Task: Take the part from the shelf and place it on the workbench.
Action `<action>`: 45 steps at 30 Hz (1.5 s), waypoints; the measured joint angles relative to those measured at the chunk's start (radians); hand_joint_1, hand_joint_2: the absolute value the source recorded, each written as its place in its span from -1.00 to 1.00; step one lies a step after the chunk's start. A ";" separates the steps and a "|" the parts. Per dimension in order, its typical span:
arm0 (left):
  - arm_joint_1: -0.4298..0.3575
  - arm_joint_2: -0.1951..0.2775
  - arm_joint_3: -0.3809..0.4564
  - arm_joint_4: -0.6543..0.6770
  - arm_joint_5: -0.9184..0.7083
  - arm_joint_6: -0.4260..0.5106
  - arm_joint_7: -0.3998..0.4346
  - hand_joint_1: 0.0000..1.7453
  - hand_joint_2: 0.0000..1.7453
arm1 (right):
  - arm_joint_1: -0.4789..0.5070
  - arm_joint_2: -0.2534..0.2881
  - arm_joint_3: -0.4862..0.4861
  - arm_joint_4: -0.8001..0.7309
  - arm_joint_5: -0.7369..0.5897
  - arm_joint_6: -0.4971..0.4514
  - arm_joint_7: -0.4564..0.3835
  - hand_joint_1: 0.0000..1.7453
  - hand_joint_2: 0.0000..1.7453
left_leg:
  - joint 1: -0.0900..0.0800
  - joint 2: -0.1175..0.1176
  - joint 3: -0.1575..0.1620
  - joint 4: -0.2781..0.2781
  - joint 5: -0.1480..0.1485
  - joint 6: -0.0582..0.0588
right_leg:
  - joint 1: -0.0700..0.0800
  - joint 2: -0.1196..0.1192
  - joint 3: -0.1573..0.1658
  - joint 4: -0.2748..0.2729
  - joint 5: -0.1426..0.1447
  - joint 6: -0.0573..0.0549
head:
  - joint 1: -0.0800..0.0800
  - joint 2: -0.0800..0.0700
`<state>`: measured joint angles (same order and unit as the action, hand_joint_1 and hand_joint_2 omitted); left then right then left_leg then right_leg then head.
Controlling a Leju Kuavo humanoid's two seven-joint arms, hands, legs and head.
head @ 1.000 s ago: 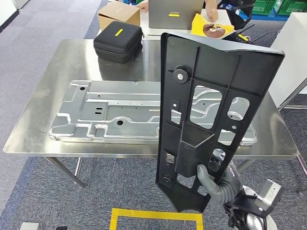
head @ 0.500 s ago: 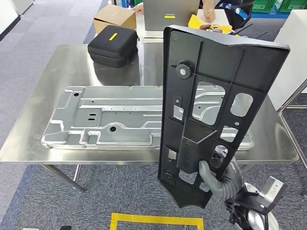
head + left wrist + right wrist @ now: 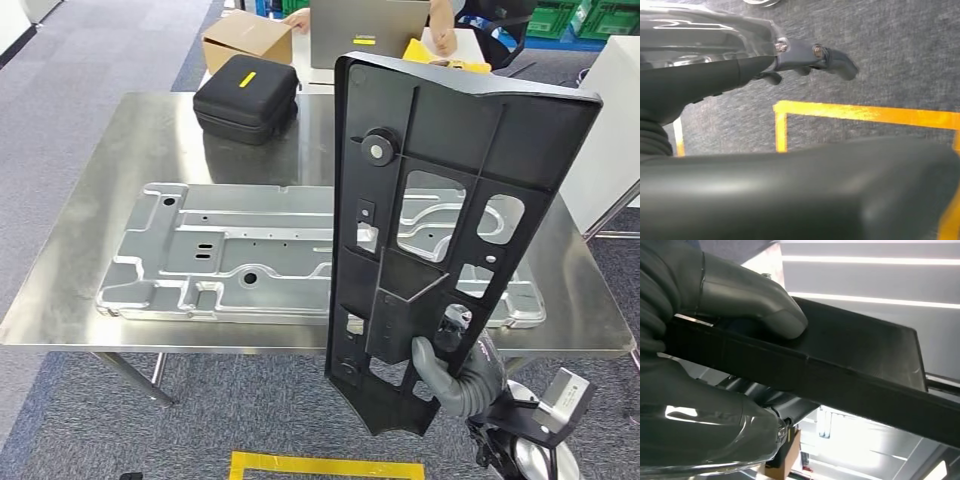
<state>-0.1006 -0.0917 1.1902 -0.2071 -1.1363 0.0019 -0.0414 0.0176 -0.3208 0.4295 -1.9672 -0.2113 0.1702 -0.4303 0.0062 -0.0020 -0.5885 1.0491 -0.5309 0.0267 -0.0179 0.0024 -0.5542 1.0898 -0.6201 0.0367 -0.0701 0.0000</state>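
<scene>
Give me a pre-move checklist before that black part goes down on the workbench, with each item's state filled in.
1. Right hand grips the black plastic panel near its lower end: ok.
2. Panel off the steel workbench, held upright: ok.
3. Landing area free: not ok; a grey metal plate covers the bench's middle.
4. Black zip case far at the back, clear of the panel: ok.
5. Left hand free, hanging over the floor: ok.
6. Firmness of the grip: cannot tell.

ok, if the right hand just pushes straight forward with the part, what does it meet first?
Probably the near edge of the steel workbench. The right hand holds the black part upright at its lower end, which hangs below the tabletop edge, with the grey metal panel beyond. Depth is unclear.
</scene>
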 joint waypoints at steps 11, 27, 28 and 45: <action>-0.001 0.000 0.000 0.000 0.000 0.000 -0.004 -1.00 1.00 | 0.016 0.000 -0.001 0.002 -0.001 0.000 -0.004 1.00 1.00 | -0.005 -0.001 0.033 -0.001 -0.027 -0.012 | 0.007 -0.001 -0.025 -0.035 0.070 -0.012 | 0.000 0.000; 0.001 0.001 0.000 0.000 0.003 0.000 -0.007 -1.00 1.00 | 0.015 0.007 -0.003 0.000 -0.001 0.000 -0.006 1.00 1.00 | -0.007 -0.001 0.005 0.004 -0.006 -0.022 | 0.001 0.000 0.012 -0.051 0.047 -0.017 | -0.001 0.000; 0.001 0.001 0.000 0.000 0.003 0.000 -0.007 -1.00 1.00 | 0.015 0.007 -0.003 -0.001 -0.001 0.000 -0.006 1.00 1.00 | -0.006 -0.001 0.006 0.001 -0.005 -0.017 | 0.000 -0.001 0.014 -0.052 0.045 -0.012 | -0.001 0.000; -0.001 -0.001 0.000 0.000 0.004 -0.002 -0.009 -1.00 1.00 | 0.021 0.007 -0.021 -0.011 0.003 -0.003 -0.013 1.00 1.00 | -0.003 0.000 0.040 0.008 -0.050 -0.029 | 0.000 -0.002 -0.024 -0.045 0.076 -0.030 | -0.001 0.000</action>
<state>-0.1016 -0.0923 1.1902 -0.2071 -1.1322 -0.0001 -0.0501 0.0384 -0.3140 0.4080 -1.9780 -0.2079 0.1674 -0.4431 0.0034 -0.0018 -0.5482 1.0575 -0.5810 -0.0021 -0.0177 0.0005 -0.5781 1.0450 -0.5439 0.0063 -0.0710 0.0000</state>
